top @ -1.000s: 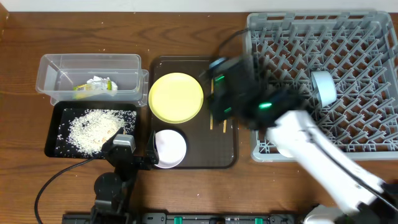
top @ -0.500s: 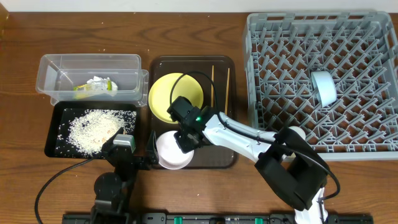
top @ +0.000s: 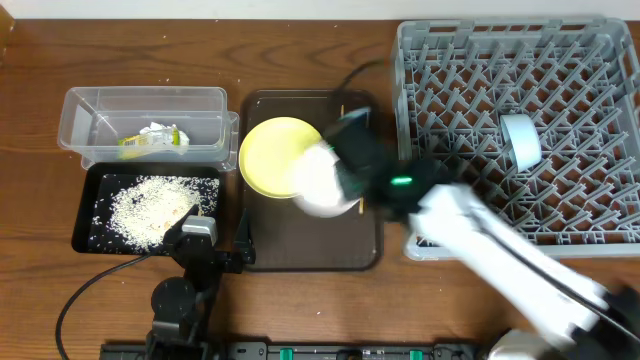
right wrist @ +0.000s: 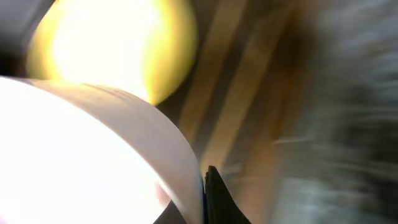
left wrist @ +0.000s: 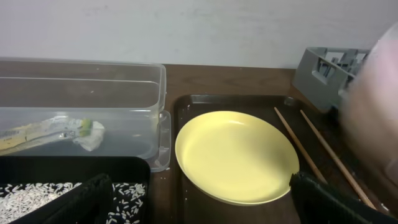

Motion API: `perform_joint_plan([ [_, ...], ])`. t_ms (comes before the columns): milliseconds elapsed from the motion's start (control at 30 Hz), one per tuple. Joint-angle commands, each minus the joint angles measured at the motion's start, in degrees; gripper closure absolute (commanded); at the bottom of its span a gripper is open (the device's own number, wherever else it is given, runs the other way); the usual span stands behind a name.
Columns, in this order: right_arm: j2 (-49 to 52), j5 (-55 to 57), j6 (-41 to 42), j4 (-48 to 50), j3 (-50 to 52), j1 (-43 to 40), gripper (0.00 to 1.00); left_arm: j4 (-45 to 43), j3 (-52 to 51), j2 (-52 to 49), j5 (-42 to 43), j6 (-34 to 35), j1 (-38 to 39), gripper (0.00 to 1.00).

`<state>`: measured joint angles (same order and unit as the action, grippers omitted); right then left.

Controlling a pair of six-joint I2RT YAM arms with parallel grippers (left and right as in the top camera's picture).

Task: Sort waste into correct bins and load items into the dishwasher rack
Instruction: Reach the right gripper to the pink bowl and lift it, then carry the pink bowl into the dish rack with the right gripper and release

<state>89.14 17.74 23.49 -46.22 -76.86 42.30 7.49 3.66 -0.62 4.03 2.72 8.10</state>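
**Bowl lifted toward the rack; plate and chopsticks left to load**

The white-pinkish bowl (top: 318, 182) is held clear of the brown serving tray (top: 310, 250) at the middle of the table, clamped at its rim by the fingers of the right gripper (top: 338, 172), though motion blur hides the detail. The waste appears sorted. The rice grains (top: 150, 205) lie in the black tray (top: 85, 215) and the wrapper (top: 152, 138) in the clear tub (top: 95, 105), both by the left edge. The light blue bowl (top: 520, 140) is already set in the dishwasher rack (top: 480, 60) at the far right corner. The yellow plate (top: 265, 155) and the chopsticks (left wrist: 305, 149) are yet to be loaded. The left gripper (left wrist: 199, 208) is parked at the near edge, fingers apart and empty.
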Motion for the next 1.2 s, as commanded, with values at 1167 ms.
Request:
perform_joint_plan([
  [1167,17.0,65.0,-31.5,18.6,-0.2,-50.4,0.91,0.5,-1.5,0.4,-0.6,-0.6,0.0,0.07],
])
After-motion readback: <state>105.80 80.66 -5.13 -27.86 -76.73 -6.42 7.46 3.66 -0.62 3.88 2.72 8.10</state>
